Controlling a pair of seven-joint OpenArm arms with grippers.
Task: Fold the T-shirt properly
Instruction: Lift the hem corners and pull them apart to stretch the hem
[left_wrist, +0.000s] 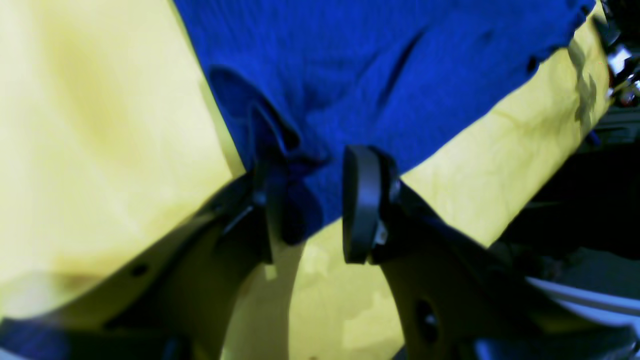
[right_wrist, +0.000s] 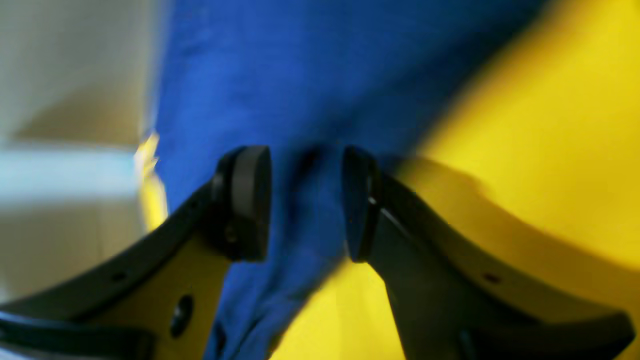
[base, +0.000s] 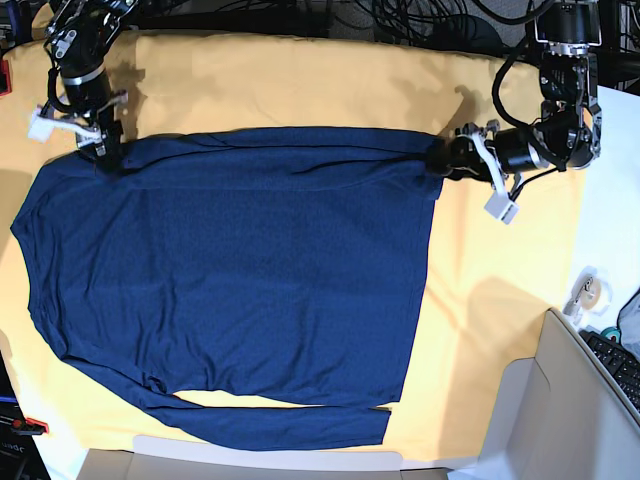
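Observation:
The dark navy long-sleeved T-shirt lies spread flat on the yellow table cloth, with one sleeve folded along its lower edge. My left gripper is at the shirt's upper right corner. In the left wrist view the left gripper is open, its jaws straddling the blue fabric, and a small fold of cloth rests against one finger. My right gripper is at the upper left corner. In the blurred right wrist view the right gripper is also open, with shirt fabric between its pads.
An open cardboard box and a keyboard stand at the lower right. A roll of tape lies beyond the cloth's right edge. A cardboard flap runs along the front edge, and cables crowd the back.

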